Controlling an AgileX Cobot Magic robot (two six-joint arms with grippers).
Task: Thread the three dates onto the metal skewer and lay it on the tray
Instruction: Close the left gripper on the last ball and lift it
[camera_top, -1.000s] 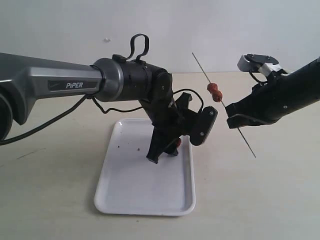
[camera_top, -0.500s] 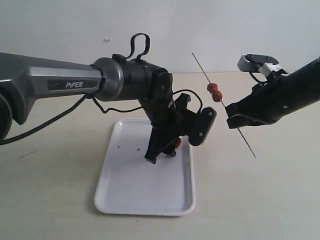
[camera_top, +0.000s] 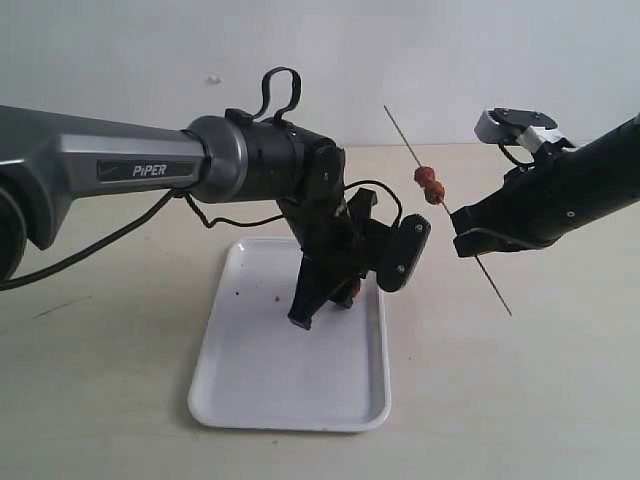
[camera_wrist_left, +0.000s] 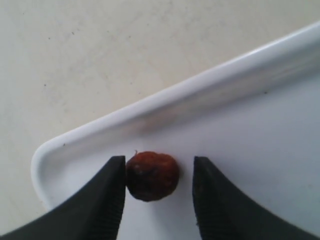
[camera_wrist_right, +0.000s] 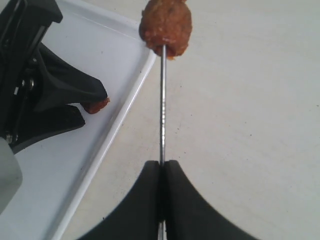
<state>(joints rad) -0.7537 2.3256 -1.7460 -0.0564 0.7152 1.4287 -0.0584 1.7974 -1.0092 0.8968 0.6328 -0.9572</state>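
tray (camera_top: 250, 400): third date (camera_wrist_left: 152, 176) lies by its corner rim | your left gripper (camera_wrist_left: 157, 165) straddles it, jaws apart, one side touching; an off-centre close may roll it away | right gripper (camera_wrist_right: 162, 167) clamps metal skewer (camera_wrist_right: 161, 100), two dates (camera_top: 430, 185) threaded; thin rod could pivot

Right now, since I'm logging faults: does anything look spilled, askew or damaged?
Nothing serious. A few dark specks lie on the tray, perhaps date crumbs. The skewer slants in the air, but only because the right gripper holds it that way.
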